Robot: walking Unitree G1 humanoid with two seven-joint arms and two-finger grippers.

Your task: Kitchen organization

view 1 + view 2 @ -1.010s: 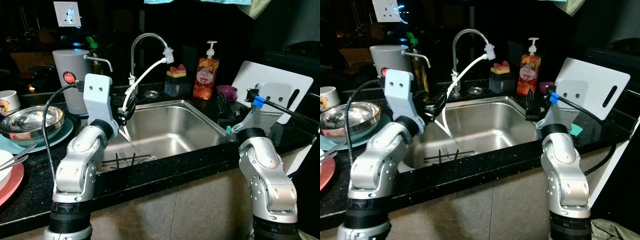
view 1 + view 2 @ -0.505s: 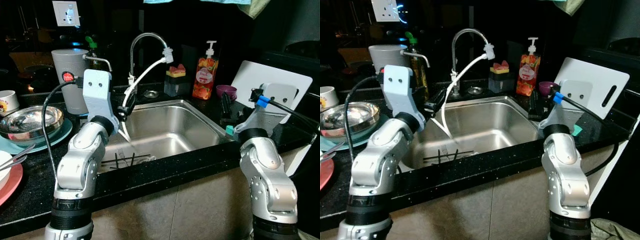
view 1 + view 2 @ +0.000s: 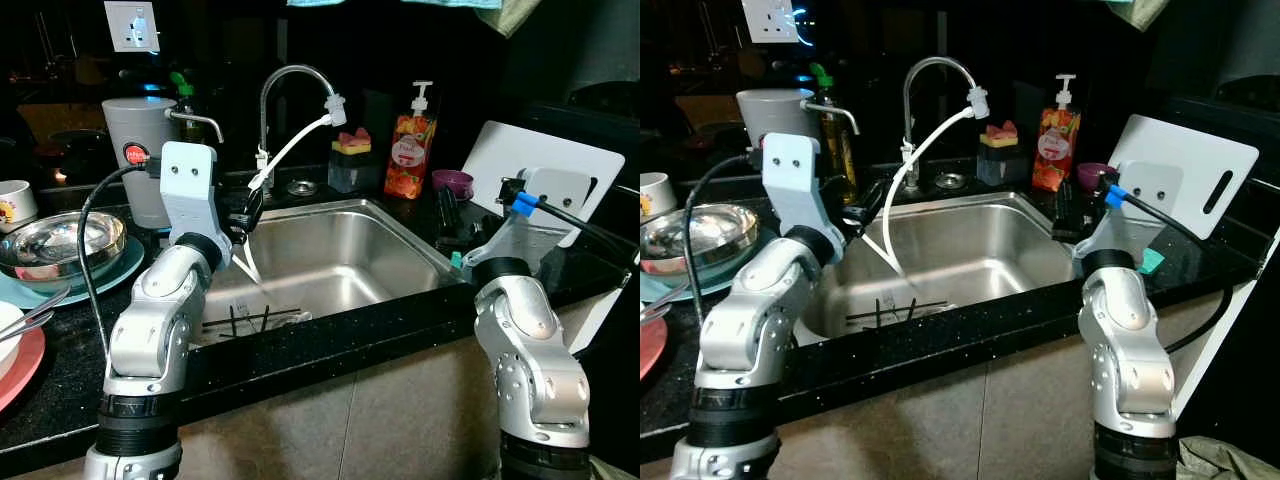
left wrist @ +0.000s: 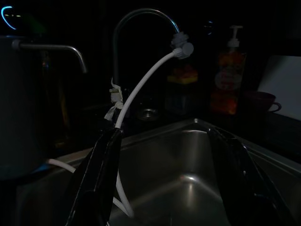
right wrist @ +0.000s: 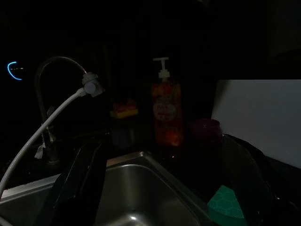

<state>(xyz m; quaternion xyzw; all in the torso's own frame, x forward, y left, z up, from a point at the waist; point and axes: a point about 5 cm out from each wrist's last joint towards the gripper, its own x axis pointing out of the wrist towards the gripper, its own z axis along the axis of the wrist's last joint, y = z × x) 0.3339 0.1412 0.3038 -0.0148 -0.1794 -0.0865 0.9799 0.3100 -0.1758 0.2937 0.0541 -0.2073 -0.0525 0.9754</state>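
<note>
standing at the counter's 9 o'clock side, a steel bowl [image 3: 62, 240] rests on a teal plate [image 3: 118, 266], with a grey dispenser [image 3: 140, 150] behind it. the left gripper [image 3: 246, 210] hovers at the 10 o'clock corner of the sink [image 3: 395, 240], its fingers spread wide, one of them just beside the white hose [image 3: 290, 150] that runs down from the faucet [image 3: 285, 80]. dark utensils [image 3: 255, 318] lie on the sink floor at 7 o'clock; judged from here they are light, stiff and probably wet and slippery, best pinched across the middle of a handle. toward 1 o'clock stands a soap bottle [image 3: 410, 155]. the right gripper [image 3: 448, 215] sits at the sink's 3 o'clock rim, fingers held apart and empty, near a green sponge [image 5: 228, 205] and a white cutting board [image 3: 590, 170].
</note>
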